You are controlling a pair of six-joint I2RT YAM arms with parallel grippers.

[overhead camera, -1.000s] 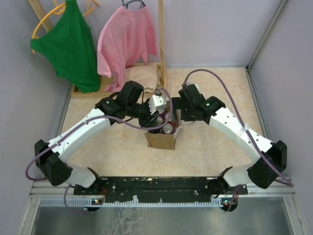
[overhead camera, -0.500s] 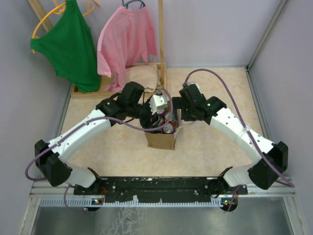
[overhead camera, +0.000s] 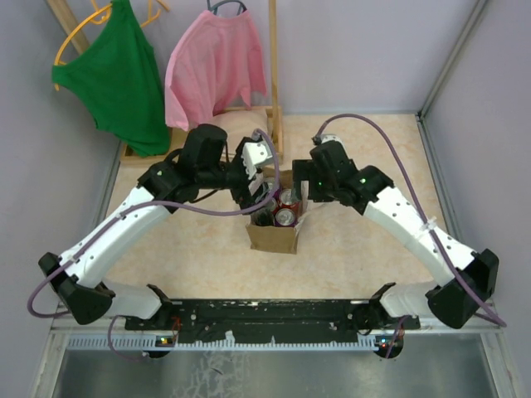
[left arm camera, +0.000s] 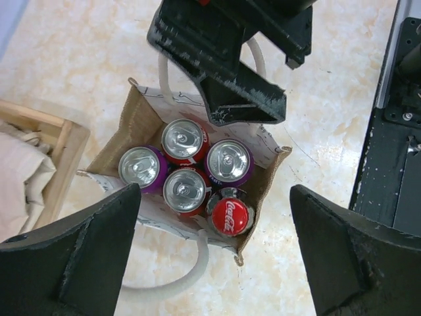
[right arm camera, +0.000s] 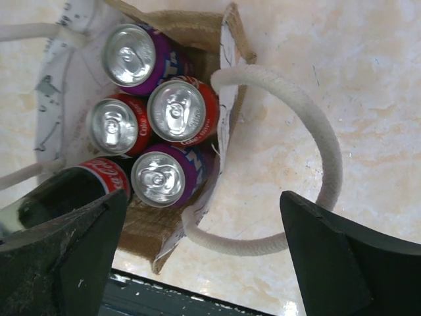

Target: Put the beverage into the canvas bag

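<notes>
The canvas bag holds four cans (two purple, two red), one bottle.

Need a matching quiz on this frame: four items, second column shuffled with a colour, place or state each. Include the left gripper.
Column A
1. bottle label
2. bag handle
3. left gripper
4. pink top

Column B
a. open
b. hanging at the back
c. red
d. white

Pairs: 1-c, 2-d, 3-a, 4-b
</notes>
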